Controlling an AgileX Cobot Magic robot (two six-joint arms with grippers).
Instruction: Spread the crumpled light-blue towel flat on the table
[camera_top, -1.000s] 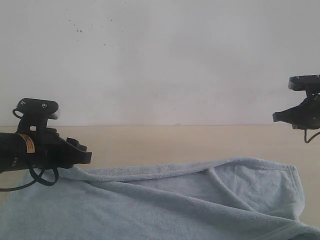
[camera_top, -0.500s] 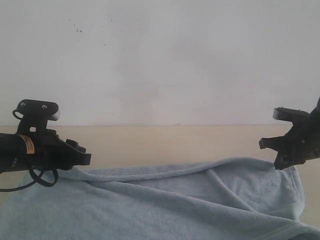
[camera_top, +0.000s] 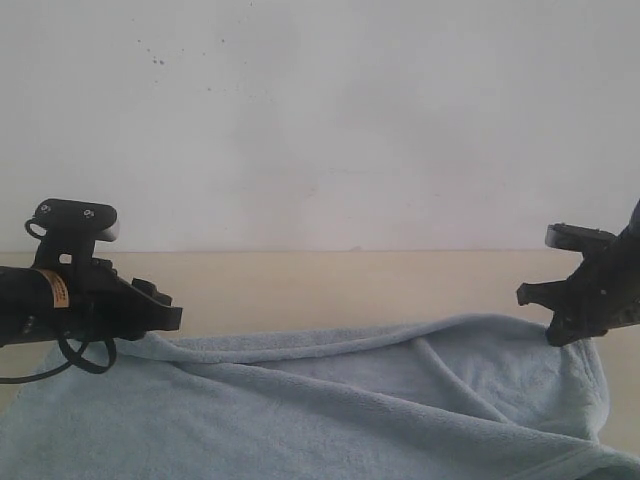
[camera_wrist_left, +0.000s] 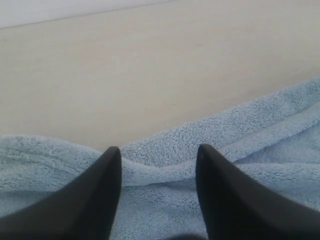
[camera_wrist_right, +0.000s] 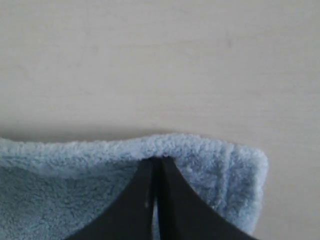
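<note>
The pale grey-blue towel (camera_top: 300, 410) lies rumpled across the front of the beige table (camera_top: 340, 285), with a fold running along its far edge. My left gripper (camera_top: 176, 316) hangs low over the towel's far left edge. In the left wrist view it (camera_wrist_left: 157, 150) is open, its two dark fingers straddling a raised ridge of towel (camera_wrist_left: 250, 125). My right gripper (camera_top: 552, 336) is down at the towel's far right corner. The right wrist view shows it (camera_wrist_right: 156, 160) shut, tips pinching the plush hem (camera_wrist_right: 210, 155).
A white wall (camera_top: 320, 120) with small dark specks rises behind the table. Bare beige table (camera_wrist_right: 150, 60) stretches beyond the towel's far edge in both wrist views (camera_wrist_left: 150, 65). A black cable (camera_top: 85, 355) loops under the left arm.
The right gripper came down from above the table to the towel's far right corner, then settled slightly. The left arm and the towel have stayed where they were.
</note>
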